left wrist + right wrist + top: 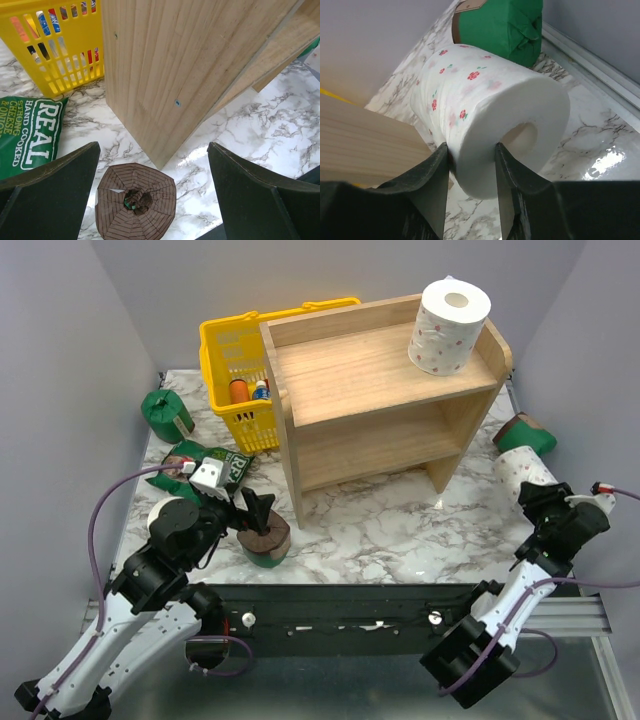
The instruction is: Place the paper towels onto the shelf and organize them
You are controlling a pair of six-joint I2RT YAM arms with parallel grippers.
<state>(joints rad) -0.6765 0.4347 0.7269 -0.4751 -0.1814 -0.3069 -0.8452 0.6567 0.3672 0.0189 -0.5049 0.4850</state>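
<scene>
At the right edge of the table a white dotted roll lies on its side, its core end toward the near right corner and its wall pinched by the right gripper. A green-wrapped roll sits just behind it, with the shelf to its left. The left gripper gapes wide over an upright brown-ended roll.

We see a white roll with red flowers at one o'clock, a pale wood shelf, a yellow basket, a grey-veined marble bench, a brown-ended green roll.
</scene>
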